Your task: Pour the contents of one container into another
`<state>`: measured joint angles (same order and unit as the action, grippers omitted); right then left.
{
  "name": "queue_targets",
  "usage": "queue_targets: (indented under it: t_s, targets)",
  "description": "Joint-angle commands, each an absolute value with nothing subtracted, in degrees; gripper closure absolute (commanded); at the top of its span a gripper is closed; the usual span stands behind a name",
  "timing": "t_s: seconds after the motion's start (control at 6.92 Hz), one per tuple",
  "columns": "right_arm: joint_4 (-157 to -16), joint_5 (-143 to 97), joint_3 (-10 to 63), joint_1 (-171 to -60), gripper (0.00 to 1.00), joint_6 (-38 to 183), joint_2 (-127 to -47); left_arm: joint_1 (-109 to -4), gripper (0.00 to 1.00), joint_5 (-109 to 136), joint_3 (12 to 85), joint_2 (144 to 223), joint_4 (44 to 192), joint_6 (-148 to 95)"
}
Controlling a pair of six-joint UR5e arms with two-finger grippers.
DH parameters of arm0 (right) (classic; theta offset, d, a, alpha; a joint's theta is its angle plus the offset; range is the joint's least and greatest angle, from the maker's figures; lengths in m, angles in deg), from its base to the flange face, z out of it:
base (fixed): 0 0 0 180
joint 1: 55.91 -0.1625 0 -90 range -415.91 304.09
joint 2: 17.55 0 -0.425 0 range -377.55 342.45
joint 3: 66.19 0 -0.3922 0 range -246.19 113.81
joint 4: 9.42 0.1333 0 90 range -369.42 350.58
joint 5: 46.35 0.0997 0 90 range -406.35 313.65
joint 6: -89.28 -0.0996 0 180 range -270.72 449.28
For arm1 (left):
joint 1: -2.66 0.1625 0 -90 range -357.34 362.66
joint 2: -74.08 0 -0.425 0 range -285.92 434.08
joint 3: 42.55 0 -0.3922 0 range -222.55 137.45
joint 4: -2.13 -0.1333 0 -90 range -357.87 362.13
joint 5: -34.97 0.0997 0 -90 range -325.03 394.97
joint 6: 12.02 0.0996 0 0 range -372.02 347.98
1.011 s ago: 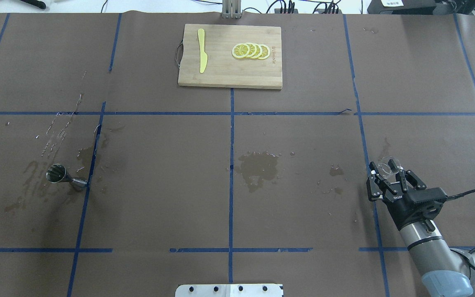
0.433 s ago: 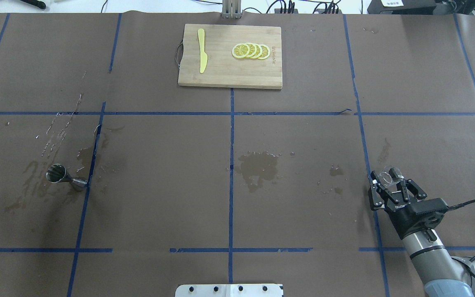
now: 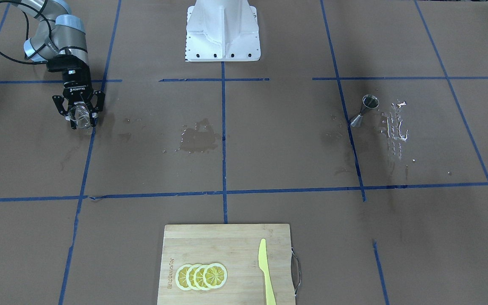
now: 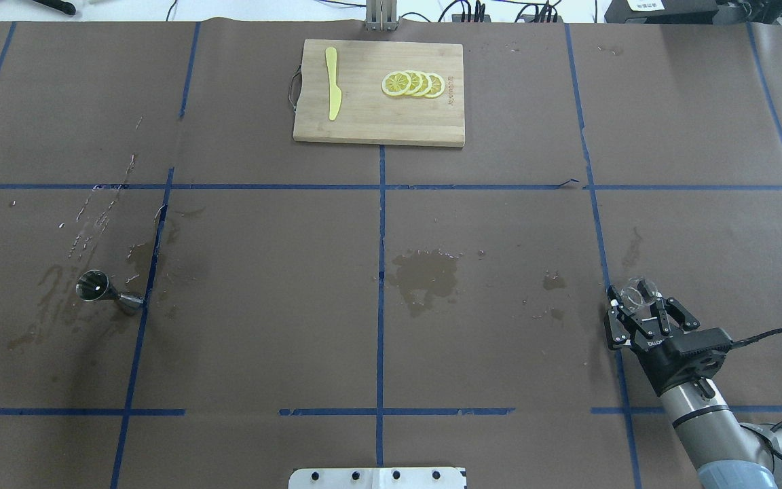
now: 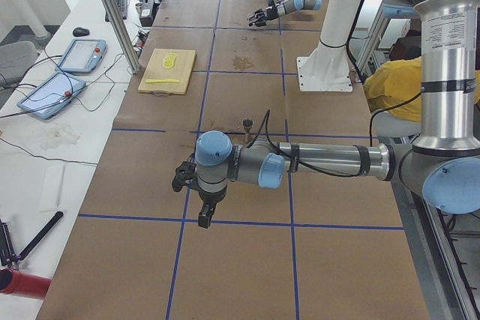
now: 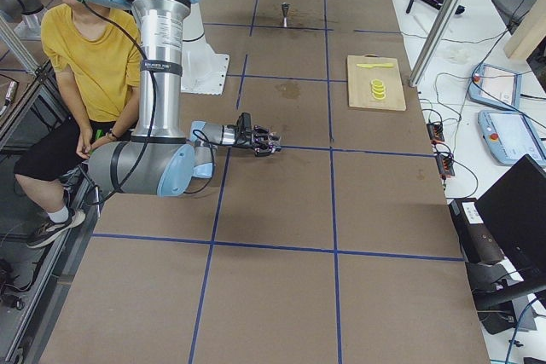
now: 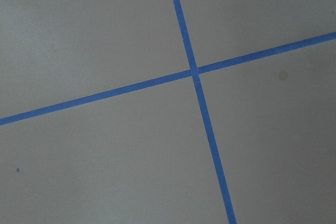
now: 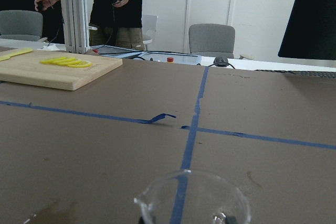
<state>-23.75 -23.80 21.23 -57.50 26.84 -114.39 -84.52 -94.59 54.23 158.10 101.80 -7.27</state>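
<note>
Clear spouted glass beaker [image 4: 637, 293], conical steel jigger [image 4: 110, 293]

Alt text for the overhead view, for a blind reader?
The right gripper holds a clear beaker at the brown table's right side. A metal jigger stands far left among wet stains; a cutting board with lemon slices and a yellow knife lies at the far edge.

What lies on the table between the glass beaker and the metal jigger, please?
Between beaker and jigger: only wet patches and blue tape lines, seen in the overhead view.
</note>
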Motion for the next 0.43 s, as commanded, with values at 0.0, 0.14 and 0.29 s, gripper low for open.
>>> queue_targets:
  t_s: [0.0, 0.14, 0.29]
  targets:
    - [-23.7, -22.6, 21.2, -57.5, 0.87, 26.5, -114.2, -84.5, 0.0, -94.6, 54.3, 158.1, 101.8, -7.3]
    - [-23.7, -22.4, 21.3, -57.5, 0.8, 26.5, -114.1, -84.5, 0.0, -94.6, 54.2, 158.1, 101.8, -7.3]
    - [-23.7, -22.4, 21.2, -57.6, 0.8, 26.5, -113.7, -84.5, 0.0, -94.6, 54.2, 158.1, 101.7, -7.3]
